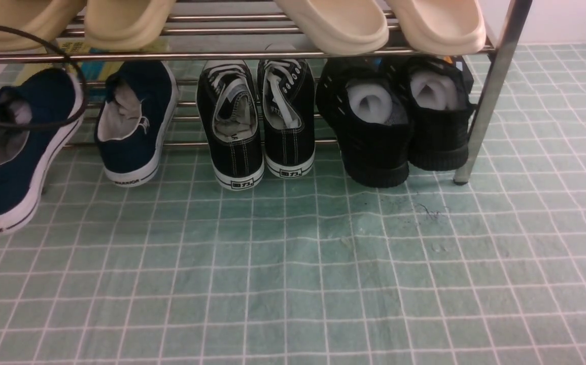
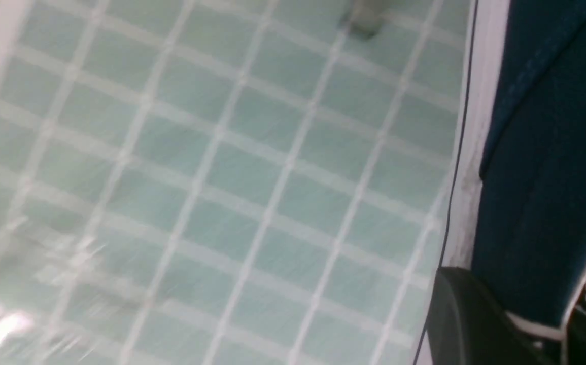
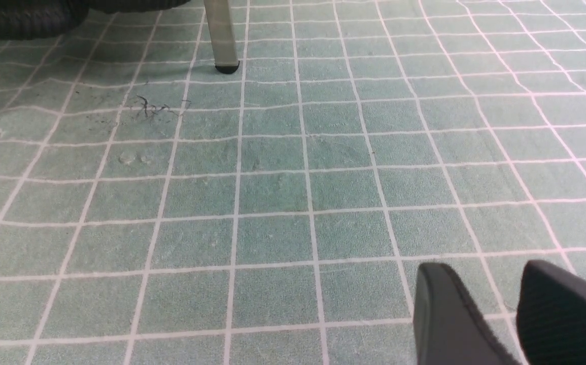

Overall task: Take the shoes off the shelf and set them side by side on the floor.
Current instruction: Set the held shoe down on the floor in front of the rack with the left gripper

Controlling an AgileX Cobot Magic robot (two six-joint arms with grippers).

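Left jaws clamped on the near navy shoe (image 1: 8, 162); the far navy shoe (image 1: 135, 121) sits on the shelf (image 1: 495, 86).
The left jaws grip the near navy shoe by its side wall, and it hangs tilted in front of the shelf's left end; whether its white sole touches the floor (image 1: 323, 284) I cannot tell. The far navy shoe rests heel-out on the lower tier, just beside the 2 black lace-up sneakers (image 1: 254, 121), with the 2 black knit shoes (image 1: 399, 116) further right. The right jaws stand apart above the floor.
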